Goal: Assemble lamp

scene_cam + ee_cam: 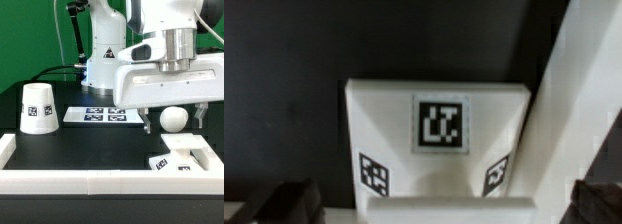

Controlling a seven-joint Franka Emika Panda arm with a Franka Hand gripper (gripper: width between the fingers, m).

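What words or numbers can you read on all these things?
No words or numbers can be read anywhere.
shade: black-and-white square tags, patterns only, no letters.
marker board: square tags, patterns only.
base: square tags, patterns only.
arm: one small dark mark on its foot, too small to read.

Black table (pixel 60 145) with shade (pixel 38 107), marker board (pixel 100 115), base (pixel 185 157)

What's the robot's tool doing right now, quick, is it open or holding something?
Tool: open, holding nothing, hanging above the lamp base.
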